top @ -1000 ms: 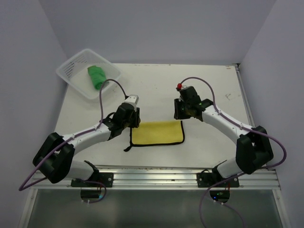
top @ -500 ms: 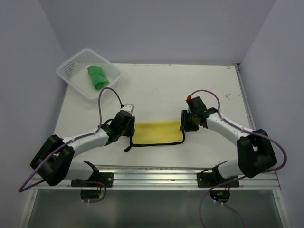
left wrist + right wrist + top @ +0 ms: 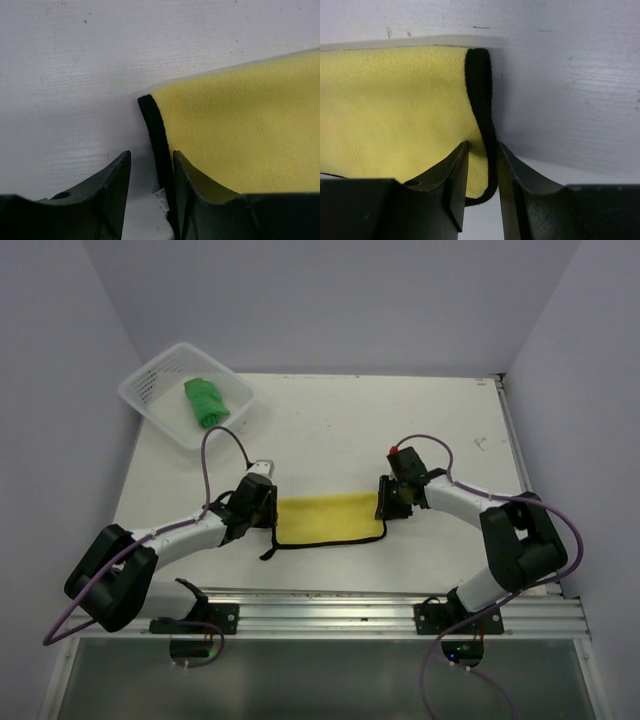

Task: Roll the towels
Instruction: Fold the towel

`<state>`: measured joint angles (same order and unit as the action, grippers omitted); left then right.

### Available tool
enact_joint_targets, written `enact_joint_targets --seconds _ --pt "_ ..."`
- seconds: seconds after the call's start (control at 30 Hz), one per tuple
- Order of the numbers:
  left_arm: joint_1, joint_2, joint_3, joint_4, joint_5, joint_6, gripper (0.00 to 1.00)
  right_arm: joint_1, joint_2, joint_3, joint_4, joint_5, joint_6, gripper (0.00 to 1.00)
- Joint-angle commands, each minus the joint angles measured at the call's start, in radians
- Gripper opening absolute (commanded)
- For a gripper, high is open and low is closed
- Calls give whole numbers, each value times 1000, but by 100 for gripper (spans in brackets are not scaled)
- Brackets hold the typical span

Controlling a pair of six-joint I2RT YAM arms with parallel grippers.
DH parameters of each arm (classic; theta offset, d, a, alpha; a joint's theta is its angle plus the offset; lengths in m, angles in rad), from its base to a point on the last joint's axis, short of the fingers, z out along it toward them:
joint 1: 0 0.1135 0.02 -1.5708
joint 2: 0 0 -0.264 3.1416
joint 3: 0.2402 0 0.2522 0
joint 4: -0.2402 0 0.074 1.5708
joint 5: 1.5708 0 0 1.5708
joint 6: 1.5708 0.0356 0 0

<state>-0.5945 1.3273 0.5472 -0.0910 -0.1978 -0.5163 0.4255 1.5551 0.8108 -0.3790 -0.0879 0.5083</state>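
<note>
Towels: the yellow towel (image 3: 325, 518), a small soft cloth with a black hem (image 3: 330, 542), lies flat on the white table (image 3: 330, 430) between the two arms; the green towel (image 3: 205, 402), a bright green soft cloth bunched up, sits inside the white plastic mesh basket (image 3: 145, 390) at the far left corner, well apart from both arms

Top view: left gripper (image 3: 272, 518) is down at the left edge of the yellow towel, right gripper (image 3: 383, 508) down at its right edge, both low at the table. A black loop (image 3: 268, 554) sticks out at the towel's near left corner. How far the fingers stand apart is too small to tell here

Left wrist view: yellow towel (image 3: 250, 125) fills the right side, black hem (image 3: 150, 120) runs down its left border into the slot of the left gripper (image 3: 151, 156). One finger is over bare table, the other over yellow cloth. Jaws part spread, a strip of table shows between the hem and the outer finger, so nothing is pinched. A small white tag (image 3: 161, 197) shows low in the slot

Right wrist view: yellow towel (image 3: 395, 110) fills the left side, black hem (image 3: 477, 75) on its right border drops between the fingers of the right gripper (image 3: 482, 147). Slot is narrow and the hem fills only its right part, with yellow cloth beside it; cannot tell whether the fingers squeeze the edge or only straddle it
</note>
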Motion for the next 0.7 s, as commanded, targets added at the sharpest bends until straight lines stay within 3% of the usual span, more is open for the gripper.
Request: enact_joint_targets --seconds 0.0,0.23,0.4,0.5,0.67 --pt "16 0 -6 25 -26 -14 43 4 39 -7 17 59 3 32" --pt "25 19 -15 34 -26 -19 43 9 56 11 -14 86 -45 32" --pt "27 29 -16 39 -29 -14 43 67 82 48 -53 209 -57 27" --pt "25 41 -21 43 -22 -19 43 84 91 56 -70 227 -56 20" --pt "27 50 -30 60 -12 -22 44 99 99 54 -77 243 -51 17"
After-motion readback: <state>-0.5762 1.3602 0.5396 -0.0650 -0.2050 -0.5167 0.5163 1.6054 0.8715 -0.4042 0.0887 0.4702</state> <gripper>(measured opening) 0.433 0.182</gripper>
